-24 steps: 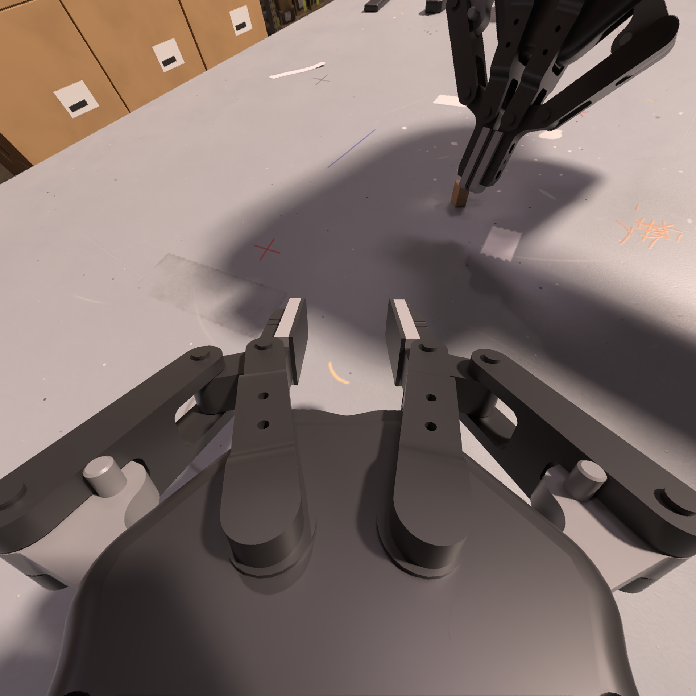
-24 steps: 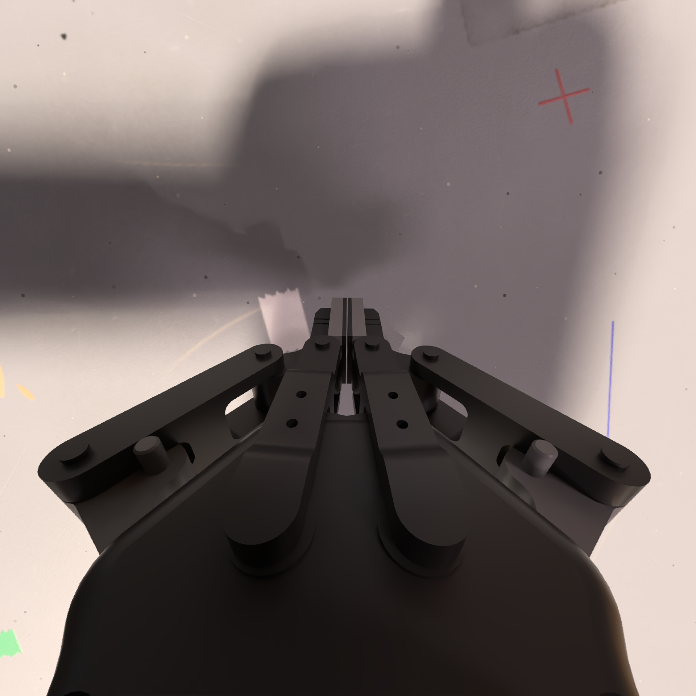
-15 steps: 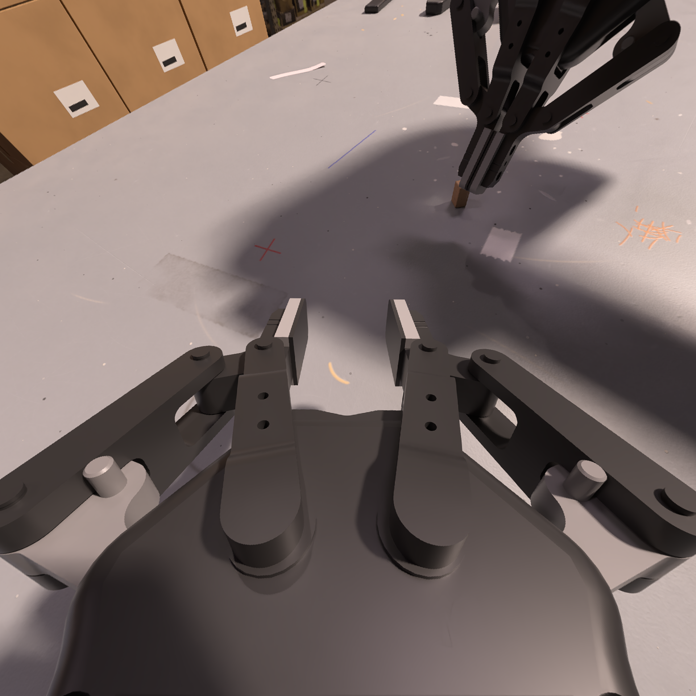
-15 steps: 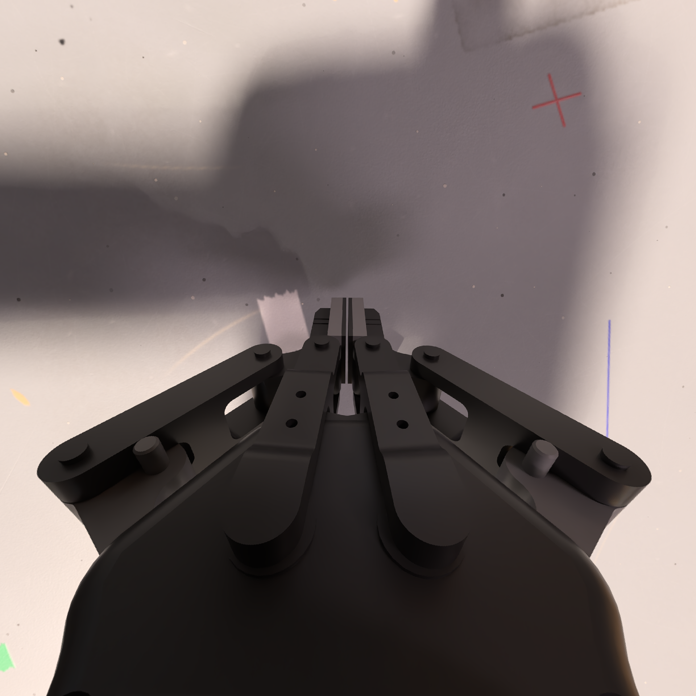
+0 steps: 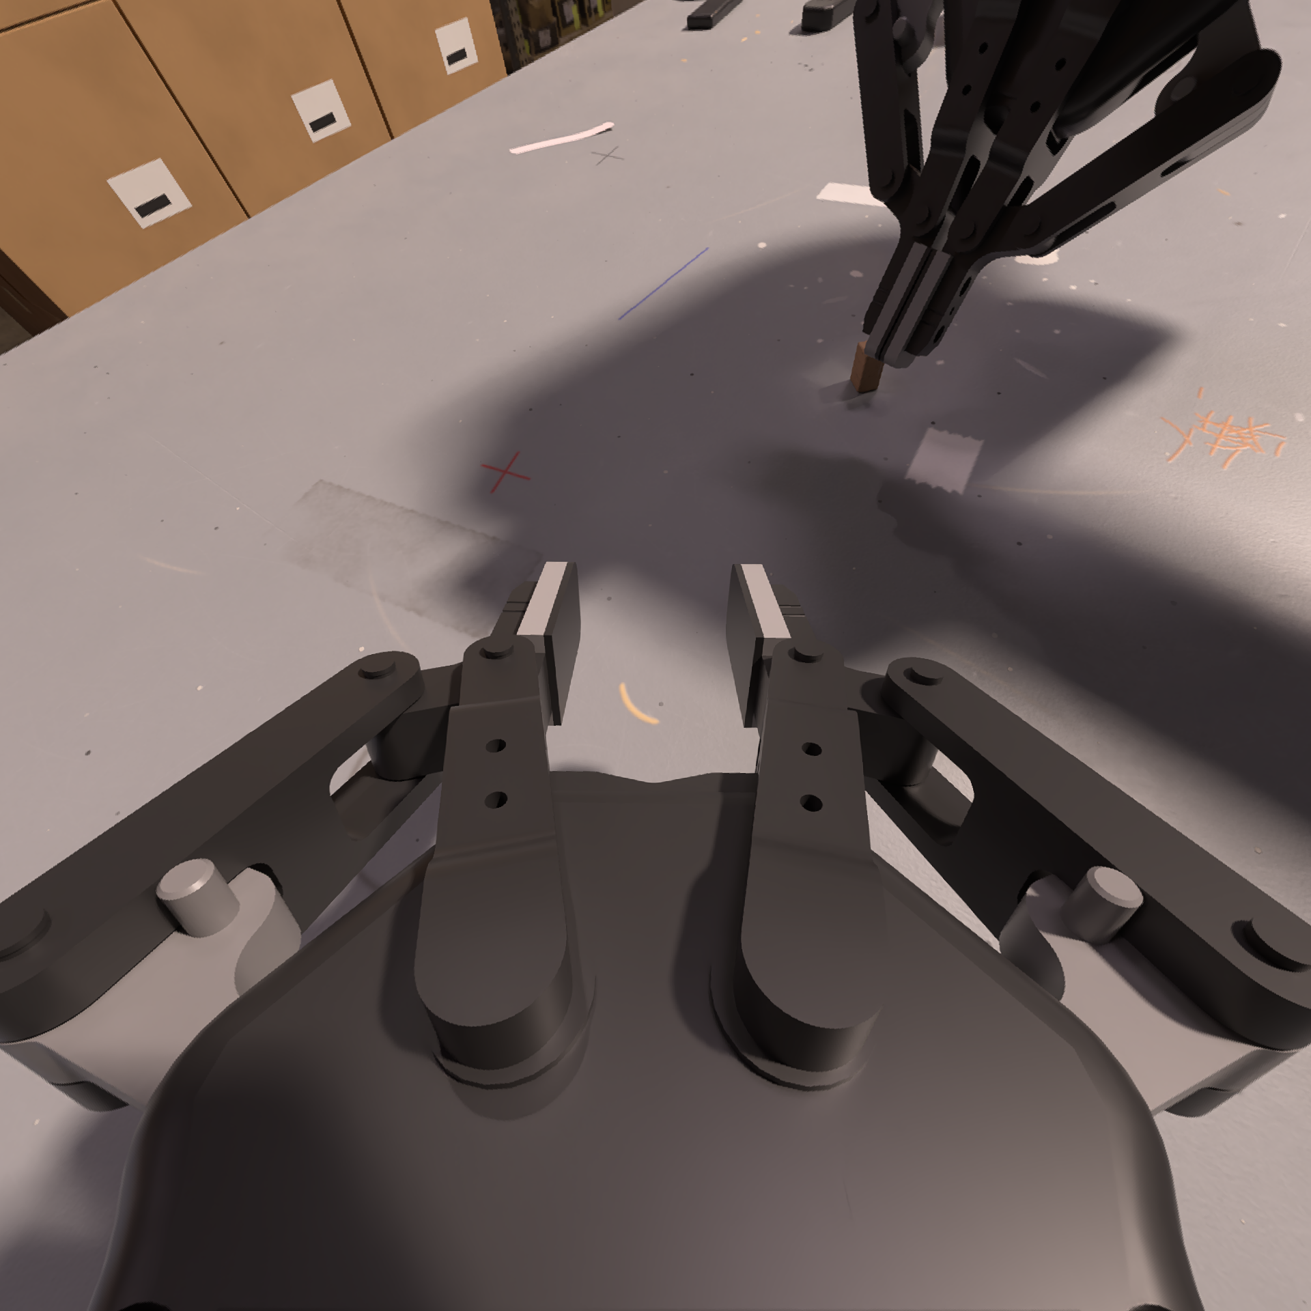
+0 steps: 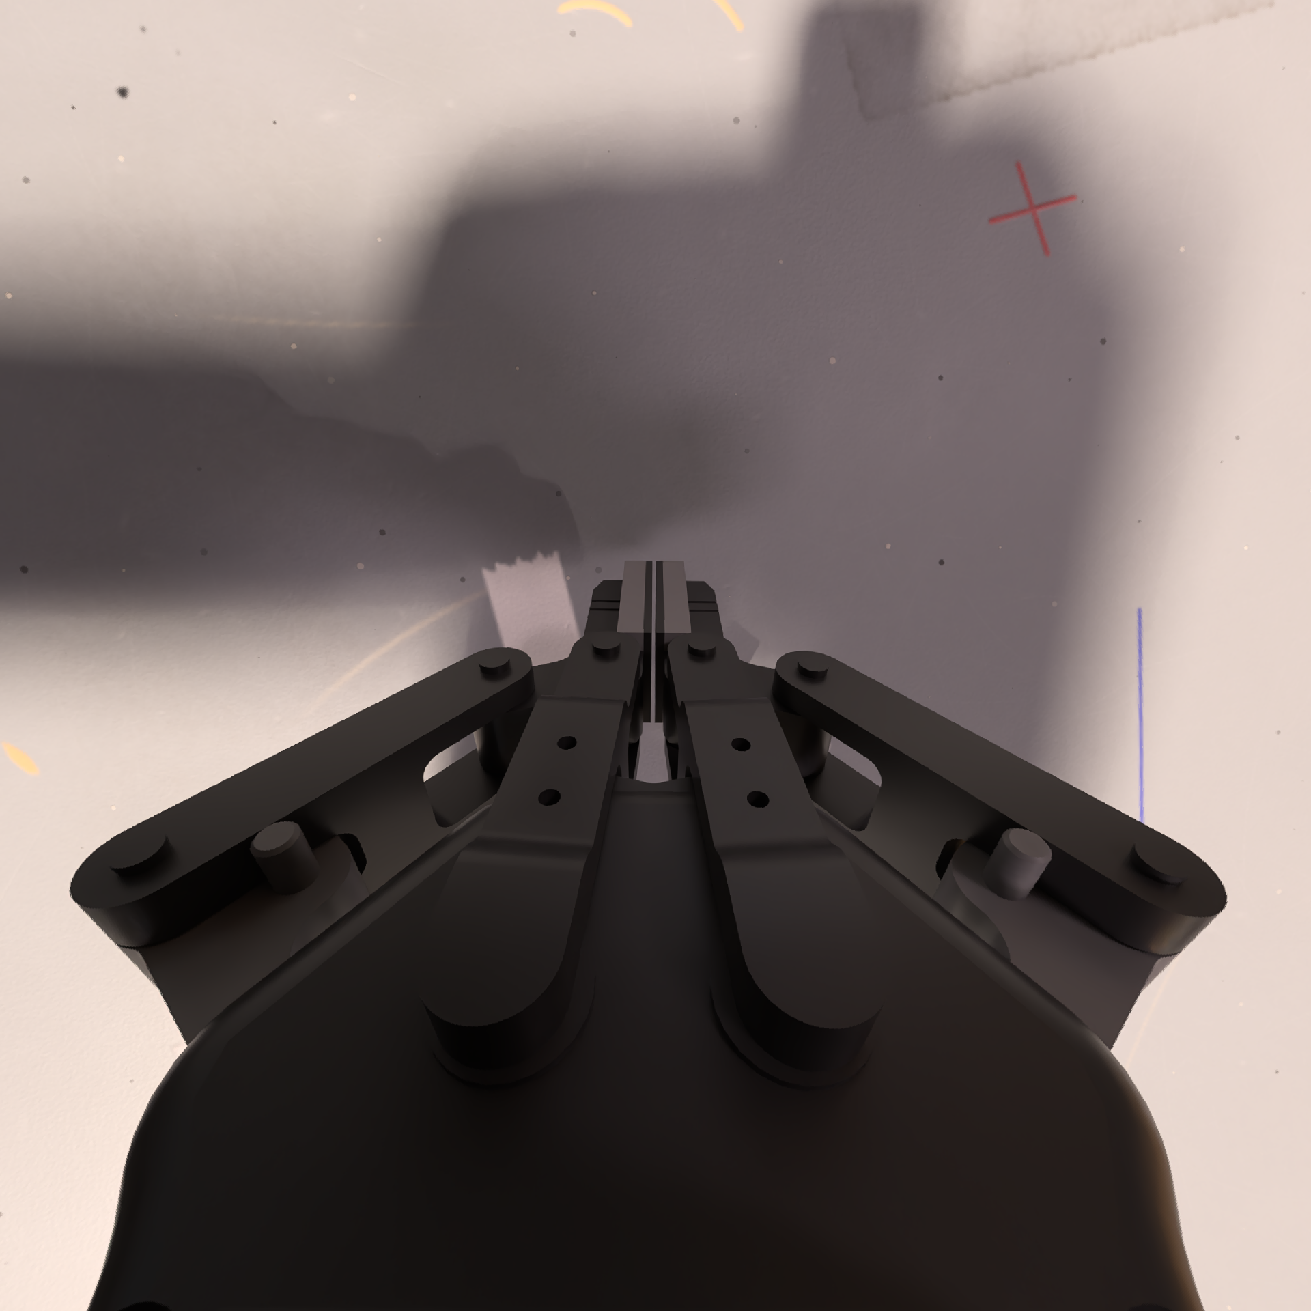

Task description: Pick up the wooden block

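The wooden block [image 5: 867, 372] is a small brown piece standing at the table surface, far right in the left wrist view. My right gripper [image 5: 908, 347] comes down from above with its jaws closed to a thin slit. The block sticks out at the left of its fingertips and is not pinched between them. In the right wrist view the right gripper [image 6: 651, 589] is closed and the block is hidden behind the fingers. My left gripper [image 5: 649, 603] is open and empty, low over the table, well short of the block.
Brown cardboard boxes [image 5: 177, 142] line the table's far left edge. A grey tape patch [image 5: 943, 457] lies just in front of the block and also shows in the right wrist view [image 6: 528, 596]. A red cross mark [image 5: 505, 472] is on the grey table.
The right wrist camera has drawn back from the table, with the marks shrinking toward the centre. The block has stayed at the same spot on the table. The left gripper has not moved.
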